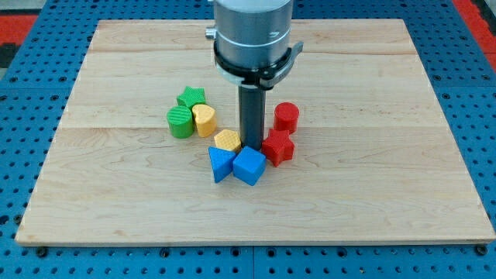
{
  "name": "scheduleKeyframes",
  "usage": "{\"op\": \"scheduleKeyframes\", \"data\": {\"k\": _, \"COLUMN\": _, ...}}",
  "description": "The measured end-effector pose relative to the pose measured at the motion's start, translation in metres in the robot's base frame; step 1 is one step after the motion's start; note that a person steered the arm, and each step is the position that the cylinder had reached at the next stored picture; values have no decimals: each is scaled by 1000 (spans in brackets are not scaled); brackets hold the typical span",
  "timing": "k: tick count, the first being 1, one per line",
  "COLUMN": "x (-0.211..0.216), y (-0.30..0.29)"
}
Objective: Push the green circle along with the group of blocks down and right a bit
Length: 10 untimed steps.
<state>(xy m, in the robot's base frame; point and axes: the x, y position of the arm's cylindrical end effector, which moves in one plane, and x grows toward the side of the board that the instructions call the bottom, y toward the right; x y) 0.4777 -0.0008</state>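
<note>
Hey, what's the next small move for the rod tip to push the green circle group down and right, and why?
Probably bring my tip round to the upper left of the green circle. It now sits among the yellow hexagon, blue cube and red star, on the wrong side.

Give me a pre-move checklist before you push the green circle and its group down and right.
1. My tip located: ok, among the yellow hexagon block, blue cube block and red star block.
2. Tip up-left of the green circle block: not ok, it sits to the circle's right.
3. Circle's group together: ok, green star block and yellow heart block adjoin it.
4. Path down-right clear: not ok, blue triangle block and the hexagon lie there.
5. Wooden board margin: ok.
</note>
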Motion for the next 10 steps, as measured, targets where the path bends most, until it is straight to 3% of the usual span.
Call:
{"op": "scheduleKeyframes", "data": {"k": 2, "x": -83, "y": -32}}
{"op": "scheduleKeyframes", "data": {"k": 3, "x": -114, "y": 9}}
{"op": "scheduleKeyframes", "data": {"k": 4, "x": -93, "y": 57}}
{"op": "scheduleKeyframes", "data": {"k": 6, "x": 3, "y": 51}}
{"op": "scheduleKeyframes", "data": {"k": 7, "x": -9, "y": 43}}
{"op": "scheduleKeyframes", "data": {"k": 8, "x": -69, "y": 32}}
{"op": "scheduleKeyframes", "data": {"k": 9, "x": -126, "y": -25}}
{"op": "scheduleKeyframes", "data": {"k": 10, "x": -126, "y": -121}}
